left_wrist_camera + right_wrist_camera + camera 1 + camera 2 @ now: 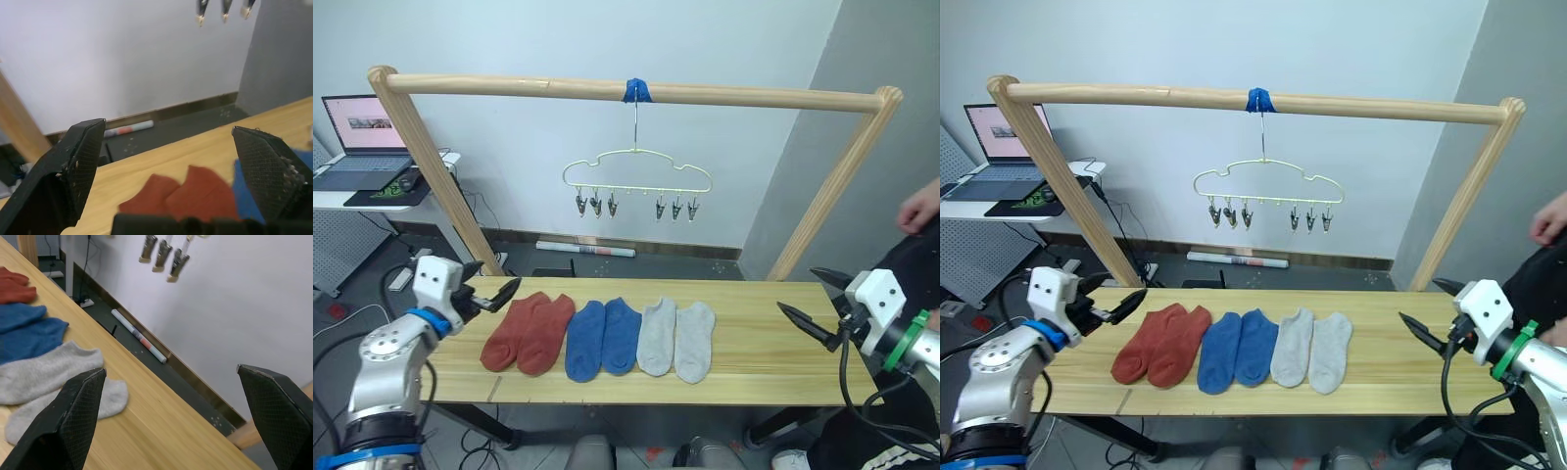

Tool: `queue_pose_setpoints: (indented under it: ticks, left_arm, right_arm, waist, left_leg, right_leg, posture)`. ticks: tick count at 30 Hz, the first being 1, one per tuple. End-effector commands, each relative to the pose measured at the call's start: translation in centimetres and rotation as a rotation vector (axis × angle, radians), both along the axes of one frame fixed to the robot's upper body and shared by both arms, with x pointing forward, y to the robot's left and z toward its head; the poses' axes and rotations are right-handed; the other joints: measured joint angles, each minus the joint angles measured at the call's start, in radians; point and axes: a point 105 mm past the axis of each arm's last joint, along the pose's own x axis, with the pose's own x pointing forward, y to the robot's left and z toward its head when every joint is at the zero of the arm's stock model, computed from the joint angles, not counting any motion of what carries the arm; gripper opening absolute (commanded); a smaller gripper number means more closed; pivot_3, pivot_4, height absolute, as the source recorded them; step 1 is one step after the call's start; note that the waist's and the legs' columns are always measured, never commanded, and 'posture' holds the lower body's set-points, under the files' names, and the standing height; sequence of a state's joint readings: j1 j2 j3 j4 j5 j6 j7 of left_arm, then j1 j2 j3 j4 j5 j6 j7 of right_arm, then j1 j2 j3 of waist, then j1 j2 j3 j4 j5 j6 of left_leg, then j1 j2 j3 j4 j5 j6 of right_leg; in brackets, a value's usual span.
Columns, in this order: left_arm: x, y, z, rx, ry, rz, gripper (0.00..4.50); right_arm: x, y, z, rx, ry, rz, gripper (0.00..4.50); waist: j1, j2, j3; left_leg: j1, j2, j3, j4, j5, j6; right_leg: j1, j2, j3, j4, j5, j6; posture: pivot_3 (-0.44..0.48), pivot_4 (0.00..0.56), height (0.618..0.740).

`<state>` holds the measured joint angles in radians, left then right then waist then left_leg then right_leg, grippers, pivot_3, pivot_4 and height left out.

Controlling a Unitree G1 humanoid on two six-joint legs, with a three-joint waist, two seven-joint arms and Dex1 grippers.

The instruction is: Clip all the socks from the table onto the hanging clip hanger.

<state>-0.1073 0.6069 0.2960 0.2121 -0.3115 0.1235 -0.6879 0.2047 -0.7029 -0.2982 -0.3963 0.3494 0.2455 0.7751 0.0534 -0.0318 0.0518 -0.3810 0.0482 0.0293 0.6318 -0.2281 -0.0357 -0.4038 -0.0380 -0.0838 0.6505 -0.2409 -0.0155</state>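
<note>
A: How are the socks laid out?
B: Six short ankle socks are seen flat on the counter [744, 343], side by side in a row with cuffs pointing away: two rust-red socks [527, 332] at the left, two blue socks [602, 336] in the middle, two light grey socks [676, 338] at the right. Neighbouring socks are touching or slightly overlapped.

A: And the clip hanger?
B: The pale-yellow clip hanger [636, 176] is hung by its hook from the wooden pole [509, 87], at a blue tape wrap [637, 91]. Its metal clips [595, 204] are left bare.

A: The hands?
B: The left hand [497, 293] is held released just beside the red pair. The right hand [820, 307] is also spread wide, near the counter's right end, well apart from the grey socks.
</note>
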Motion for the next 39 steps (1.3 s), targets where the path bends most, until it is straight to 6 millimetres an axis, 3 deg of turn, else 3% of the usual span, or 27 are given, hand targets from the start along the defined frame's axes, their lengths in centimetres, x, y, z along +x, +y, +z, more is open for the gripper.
queue_pose_setpoints:
  ticks: [1, 5, 8, 13, 20, 30, 36, 39]
  left_arm:
    - [1.0, -1.0, 2.8, -0.027, -0.092, 0.041, 4.5]
    - [1.1, -2.7, 3.6, -0.076, -0.092, 0.045, 4.5]
    - [1.6, -4.5, 4.3, -0.078, -0.081, -0.007, 4.5]
    - [3.5, -6.8, 6.5, -0.103, -0.11, -0.04, 4.5]
    - [6.1, -6.7, 10.1, -0.146, -0.213, 0.054, 4.5]
    - [6.9, -7.3, 15.0, -0.165, -0.399, 0.015, 4.5]
    - [7.0, -7.4, 16.3, -0.204, -0.442, 0.007, 4.5]
    - [7.2, -7.5, 16.7, -0.209, -0.455, 0.014, 4.5]
  right_arm:
    - [-0.1, 2.3, 1.7, 0.06, -0.04, 0.045, 4.48]
    - [-0.4, 4.9, 3.1, 0.136, -0.07, 0.078, 4.48]
    - [0.0, 6.8, 4.6, 0.195, -0.115, 0.1, 4.48]
    - [0.7, 9.3, 6.8, 0.254, -0.164, 0.134, 4.48]
    - [0.8, 10.2, 8.5, 0.269, -0.17, 0.153, 4.48]
    - [0.5, 10.7, 10.1, 0.29, -0.186, 0.15, 4.48]
    - [0.2, 11.9, 13.2, 0.348, -0.266, 0.216, 4.48]
    - [0.1, 12.2, 13.9, 0.359, -0.274, 0.241, 4.48]
  waist:
    - [-0.001, -0.001, 0.004]
    - [-0.006, 0.0, 0.042]
    - [-0.013, -0.003, 0.075]
    - [-0.027, -0.003, 0.154]
    - [-0.033, -0.004, 0.242]
    - [-0.053, -0.003, 0.342]
    - [-0.058, -0.002, 0.37]
    - [-0.061, -0.002, 0.371]
  left_leg:
    - [0.0, 0.0, 0.0, 0.0, 0.0, 0.0]
    - [0.002, 0.0, 0.001, 0.0, 0.0, 0.0]
    - [0.004, -0.001, 0.001, 0.0, 0.0, 0.0]
    - [0.001, 0.0, -0.001, 0.004, 0.003, 0.004]
    - [-0.018, -0.003, -0.003, 0.013, 0.001, 0.005]
    - [-0.024, -0.002, -0.003, 0.013, -0.002, 0.007]
    - [-0.025, -0.002, -0.002, 0.013, -0.002, 0.007]
    - [-0.034, -0.002, 0.0, 0.014, -0.001, 0.005]
  right_leg:
    - [0.0, 0.001, 0.002, 0.0, 0.0, 0.0]
    - [0.0, 0.002, 0.011, 0.002, 0.0, -0.001]
    - [0.0, 0.002, 0.017, 0.007, -0.003, -0.005]
    - [-0.003, 0.002, 0.02, 0.008, -0.004, -0.007]
    - [-0.016, 0.001, 0.026, 0.013, 0.003, 0.005]
    - [-0.022, -0.001, 0.027, 0.012, 0.003, 0.005]
    - [-0.024, -0.001, 0.028, 0.012, 0.003, 0.005]
    - [-0.036, -0.001, 0.03, 0.015, 0.003, 0.006]
  posture:
    - [0.051, 0.077, 0.735]
    - [0.029, 0.134, 0.735]
    - [0.0, 0.207, 0.735]
    - [-0.031, 0.301, 0.735]
    - [-0.054, 0.404, 0.735]
    - [-0.086, 0.478, 0.735]
    - [-0.106, 0.498, 0.735]
    - [-0.106, 0.501, 0.735]
